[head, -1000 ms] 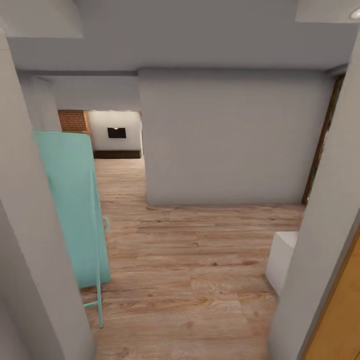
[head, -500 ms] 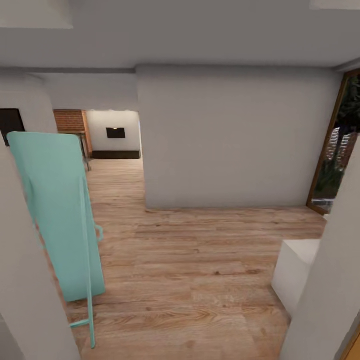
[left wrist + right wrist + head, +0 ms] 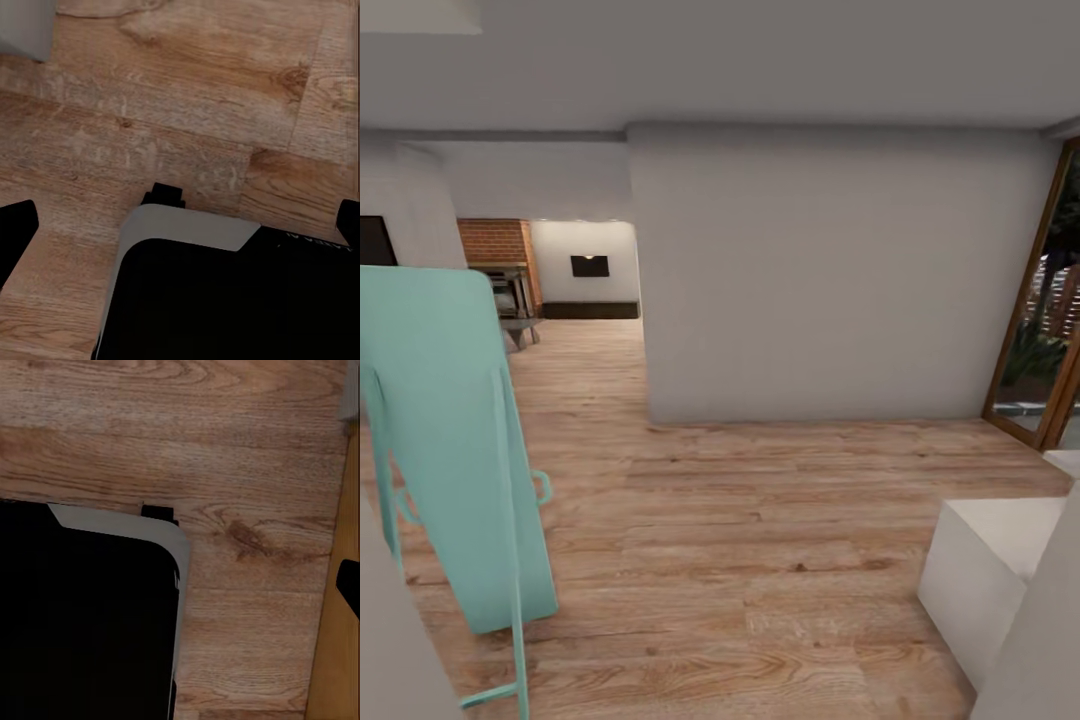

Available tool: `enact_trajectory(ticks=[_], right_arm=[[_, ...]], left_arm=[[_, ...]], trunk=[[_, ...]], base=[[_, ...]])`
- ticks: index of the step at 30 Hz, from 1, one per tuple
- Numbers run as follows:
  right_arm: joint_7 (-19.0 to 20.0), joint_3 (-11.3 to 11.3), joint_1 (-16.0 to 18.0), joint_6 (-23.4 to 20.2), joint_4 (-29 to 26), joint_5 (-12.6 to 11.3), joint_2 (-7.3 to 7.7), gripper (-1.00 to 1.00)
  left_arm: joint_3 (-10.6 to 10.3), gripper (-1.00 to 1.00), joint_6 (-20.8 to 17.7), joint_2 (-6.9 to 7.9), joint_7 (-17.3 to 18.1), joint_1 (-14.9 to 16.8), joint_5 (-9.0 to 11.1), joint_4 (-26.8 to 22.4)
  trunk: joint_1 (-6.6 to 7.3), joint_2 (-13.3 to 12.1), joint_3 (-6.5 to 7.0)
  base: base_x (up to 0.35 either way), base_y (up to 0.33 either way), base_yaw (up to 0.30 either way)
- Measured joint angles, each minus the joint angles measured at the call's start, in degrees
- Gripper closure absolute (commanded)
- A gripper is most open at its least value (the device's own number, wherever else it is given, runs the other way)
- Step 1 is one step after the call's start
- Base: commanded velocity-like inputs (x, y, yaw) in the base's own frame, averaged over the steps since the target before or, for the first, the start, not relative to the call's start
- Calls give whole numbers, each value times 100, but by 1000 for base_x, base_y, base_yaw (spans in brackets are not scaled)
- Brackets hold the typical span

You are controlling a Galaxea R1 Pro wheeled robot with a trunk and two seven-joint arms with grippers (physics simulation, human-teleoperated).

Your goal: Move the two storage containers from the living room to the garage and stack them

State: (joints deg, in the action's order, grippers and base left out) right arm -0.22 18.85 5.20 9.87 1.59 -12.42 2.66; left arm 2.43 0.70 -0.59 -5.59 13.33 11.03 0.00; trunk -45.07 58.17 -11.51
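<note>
A: What's where, left to right?
B: Teal ironing board (image 3: pixel 455 440), then the living room (image 3: pixel 575 275) far ahead-left past the grey wall (image 3: pixel 830 270), white box (image 3: pixel 985 570) right.
A: Containers? Grippers?
B: No containers visible; neither arm nearer. Grip state: cannot tell.
A: Changes?
B: View has advanced; glass door (image 3: pixel 1045 330) revealed.

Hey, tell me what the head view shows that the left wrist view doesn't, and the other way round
Head view alone: a turquoise folded stand leaning at the near left, a grey dividing wall, a white block at the lower right, a wood-framed glass door on the right, and, far down the passage, a brick fireplace and a black TV on a white wall.

Left wrist view alone: the robot's black-and-grey base seen from above, and dark finger tips at the picture's edges.

Both: the pale wood plank floor.
</note>
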Motion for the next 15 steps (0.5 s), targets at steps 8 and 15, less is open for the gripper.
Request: enact_trajectory(ticks=[8, 15], right_arm=[[-2, 0, 0, 0, 0, 0, 0, -100], [0, 0, 0, 0, 1, 0, 0, -100]], left_arm=[[0, -100, 2, -1, 0, 0, 0, 0], [0, -100, 2, -1, 0, 0, 0, 0]], trunk=[[0, 1, 0], [0, 0, 0]], base=[[322, 0, 0], [322, 0, 0]])
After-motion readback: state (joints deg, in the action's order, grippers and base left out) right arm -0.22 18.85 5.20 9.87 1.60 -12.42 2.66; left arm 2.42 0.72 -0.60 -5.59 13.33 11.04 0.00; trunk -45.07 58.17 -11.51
